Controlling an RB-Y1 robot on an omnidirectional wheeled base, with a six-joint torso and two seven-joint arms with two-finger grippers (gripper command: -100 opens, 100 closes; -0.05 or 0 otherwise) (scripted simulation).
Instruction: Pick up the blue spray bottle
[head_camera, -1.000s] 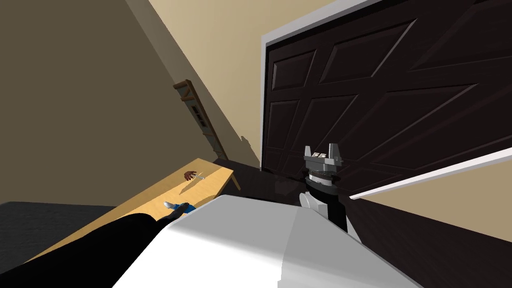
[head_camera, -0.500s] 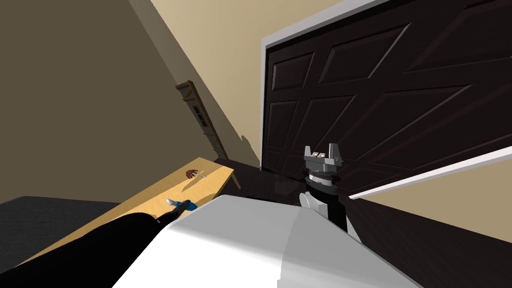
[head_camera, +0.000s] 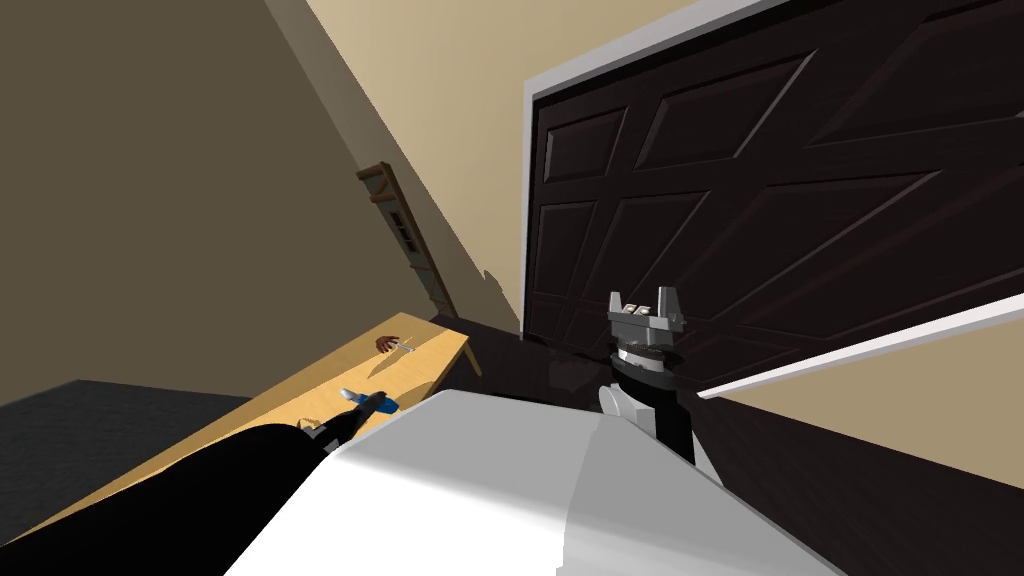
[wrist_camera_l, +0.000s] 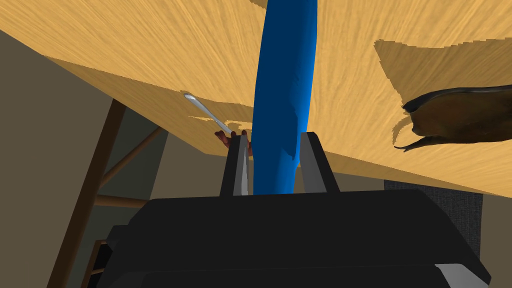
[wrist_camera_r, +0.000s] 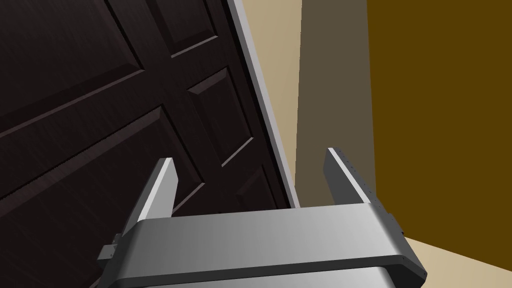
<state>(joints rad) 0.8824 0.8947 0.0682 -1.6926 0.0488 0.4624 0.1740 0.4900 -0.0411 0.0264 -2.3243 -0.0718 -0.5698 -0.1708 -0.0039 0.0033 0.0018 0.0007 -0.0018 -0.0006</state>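
Note:
The blue spray bottle (head_camera: 379, 404) with a pale tip hangs just over the wooden table (head_camera: 425, 362), at the end of my black left arm. In the left wrist view its blue body (wrist_camera_l: 285, 95) runs straight out between the two fingers, which press its sides. My left gripper (wrist_camera_l: 275, 152) is shut on it, and a shadow lies on the table beside it. My right gripper (head_camera: 645, 302) is held up in front of the dark panelled door (head_camera: 760, 200). Its fingers (wrist_camera_r: 160, 192) stand wide apart with nothing between them.
A small brown thing with a silver handle (head_camera: 388, 345) lies near the table's far end (wrist_camera_l: 215, 122). A larger dark brown object (wrist_camera_l: 460, 117) lies on the table close to the bottle. A wooden shelf unit stands against the wall behind.
My left gripper has carried the bottle a little up and toward the table's far end. The head camera has shifted slightly. The right arm has not moved.

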